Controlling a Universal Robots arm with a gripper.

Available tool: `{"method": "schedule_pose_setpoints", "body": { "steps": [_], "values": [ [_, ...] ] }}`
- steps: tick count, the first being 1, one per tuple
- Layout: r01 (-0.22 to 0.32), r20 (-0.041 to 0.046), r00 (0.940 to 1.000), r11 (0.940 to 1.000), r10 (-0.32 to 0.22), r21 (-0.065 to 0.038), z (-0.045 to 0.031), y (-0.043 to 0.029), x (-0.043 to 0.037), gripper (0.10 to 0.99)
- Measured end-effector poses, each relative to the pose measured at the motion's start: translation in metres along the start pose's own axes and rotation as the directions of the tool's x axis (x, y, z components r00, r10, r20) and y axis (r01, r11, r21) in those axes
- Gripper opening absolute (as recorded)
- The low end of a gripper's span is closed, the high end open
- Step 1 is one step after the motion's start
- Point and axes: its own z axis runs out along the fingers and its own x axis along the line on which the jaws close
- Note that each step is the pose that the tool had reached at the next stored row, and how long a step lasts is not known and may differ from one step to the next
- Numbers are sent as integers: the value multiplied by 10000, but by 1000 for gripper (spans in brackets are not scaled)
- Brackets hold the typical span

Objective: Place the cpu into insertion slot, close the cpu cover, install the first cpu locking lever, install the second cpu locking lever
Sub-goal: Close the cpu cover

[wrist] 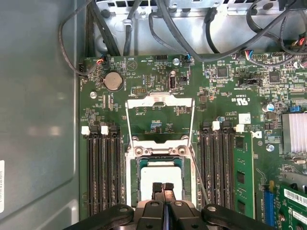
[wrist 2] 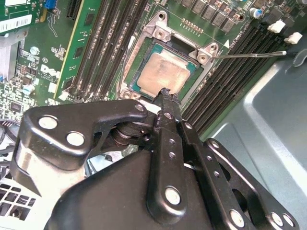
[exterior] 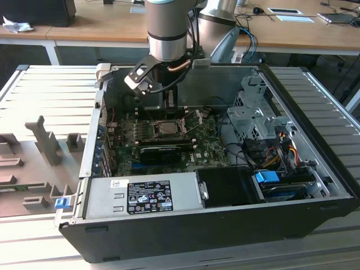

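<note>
Cpu (wrist 2: 165, 76) seated in the insertion slot (wrist: 159, 151); cover step in hand.
My tool (wrist: 163, 188) hangs with its fingertips pressed together on nothing, right over the chip's near edge; I cannot tell whether they touch it. Just beyond the tool the cpu cover (wrist: 159, 99) stands swung open. I judge placing done and closing the work now. That calls for getting past the frame's far edge and bringing it down toward the tool without nudging the chip. A locking lever (wrist 2: 249, 54) sticks out unlatched to one side of the tool. Memory slots (wrist: 103, 172) flank the tool, cables (wrist: 168, 28) loop beyond the cover, and the case wall (wrist 2: 268, 124) stands close alongside, leaving little room.
</note>
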Motion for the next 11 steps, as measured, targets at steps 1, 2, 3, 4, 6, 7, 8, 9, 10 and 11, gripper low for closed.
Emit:
{"method": "schedule_pose_setpoints", "body": {
  "steps": [1,2,3,4,6,7,8,9,10,11],
  "values": [
    [0,0,10000,10000,0,0,-4,0,0,106],
    [0,0,10000,10000,0,0,-10,1,0,106],
    [0,0,10000,10000,0,0,-16,1,1,106],
    [0,0,10000,10000,0,0,-24,2,1,106],
    [0,0,10000,10000,0,0,-37,3,1,106],
    [0,-1,10000,10000,0,0,-48,4,2,106],
    [0,0,10000,10000,0,0,-59,4,2,106],
    [0,0,10000,10000,0,0,-66,5,2,106],
    [0,0,10000,10000,0,0,-74,5,2,106],
    [0,0,10000,10000,0,0,-78,6,2,106]
  ]
}}
